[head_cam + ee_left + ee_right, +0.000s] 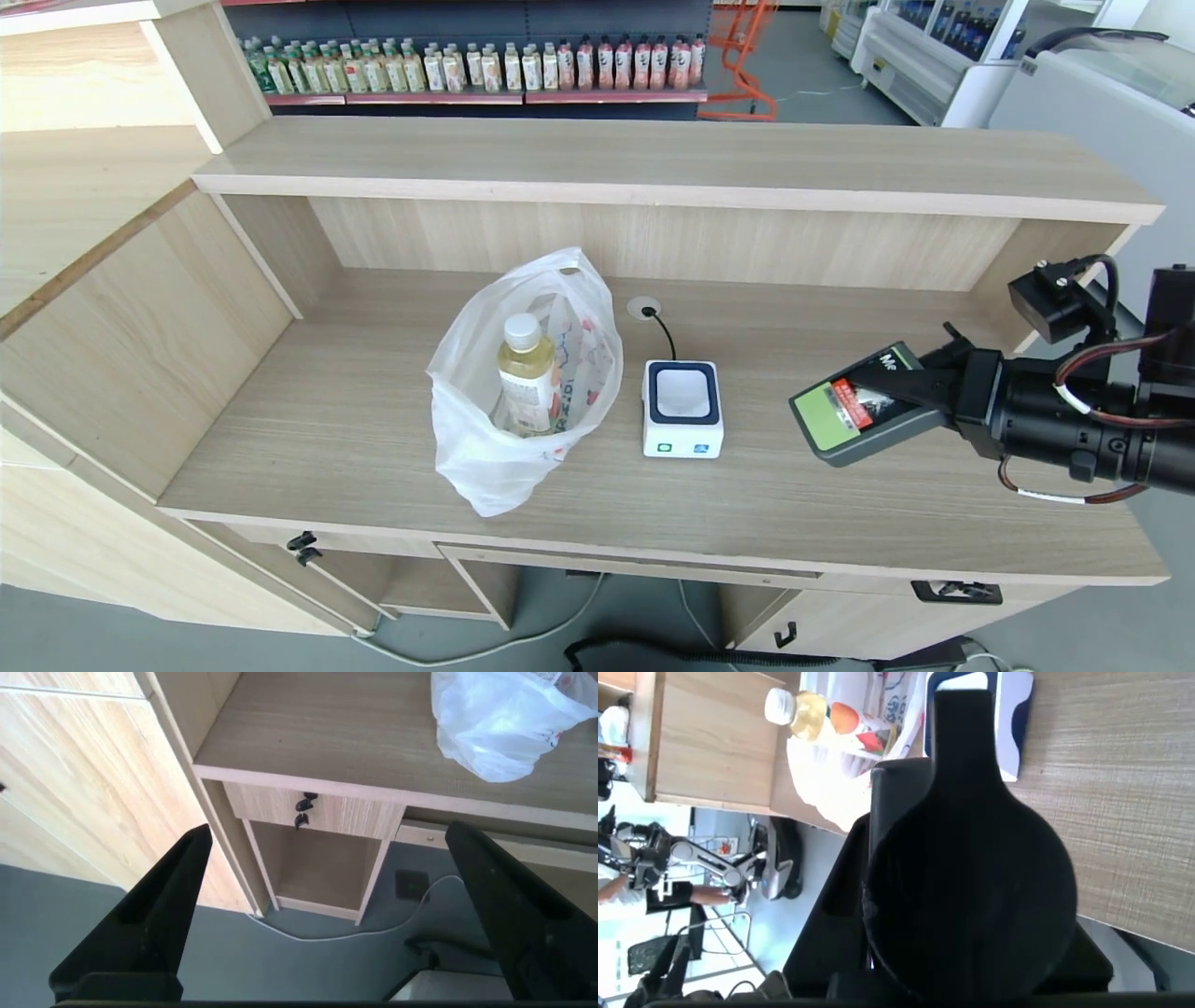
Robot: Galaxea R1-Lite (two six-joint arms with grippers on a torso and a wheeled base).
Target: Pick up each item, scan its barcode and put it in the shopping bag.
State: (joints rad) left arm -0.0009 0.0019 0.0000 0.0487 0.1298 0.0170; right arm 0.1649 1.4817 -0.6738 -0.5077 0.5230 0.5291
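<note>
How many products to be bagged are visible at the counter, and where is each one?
2. A bottle stands inside the shopping bag; a green box is held in the right gripper, right of the scanner. The bag may hide more.

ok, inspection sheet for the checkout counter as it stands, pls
Surface: wooden counter, no spills seen.
Job's things: shopping bag stands open with a bottle inside; scanner beside it; green and black box held above the counter, right of the scanner.
Clutter: nothing seen.
Grippers: right gripper shut on the box; left gripper open, fingers apart, higher than the counter's front edge.
Cables: scanner cable runs into a grommet; floor cable under the counter.
Surroundings: drink shelf and freezers behind.
</note>
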